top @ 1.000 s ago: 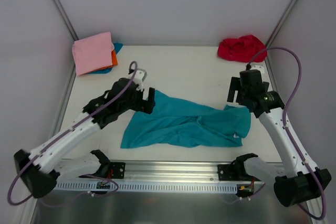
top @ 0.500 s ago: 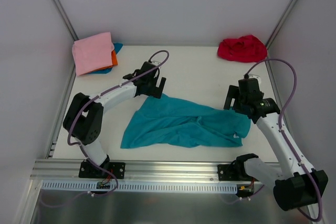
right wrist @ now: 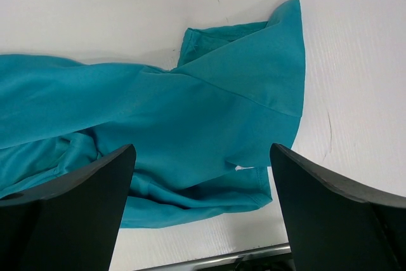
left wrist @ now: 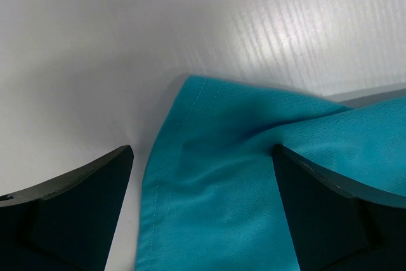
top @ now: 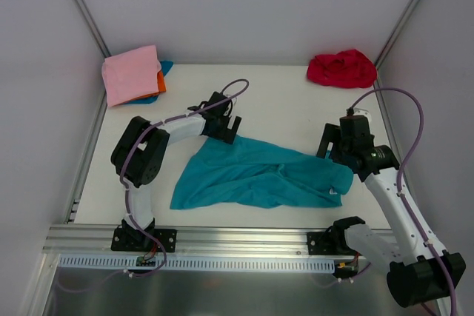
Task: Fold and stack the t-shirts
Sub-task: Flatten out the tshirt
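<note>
The teal t-shirt (top: 259,172) lies crumpled and spread flat across the middle of the counter (top: 274,101), its small white neck label (top: 331,192) near its right end. The left gripper (top: 226,127) is at the shirt's far left corner, jaws wide apart, with the hemmed corner lying between them and nothing gripped. The right gripper (top: 331,143) hangs over the shirt's right end, also wide open and empty. Far left of the teal shirt, a pink t-shirt (top: 132,72) tops an orange (top: 160,79) and a blue one (top: 144,99). A red t-shirt (top: 341,68) is bunched far right.
</note>
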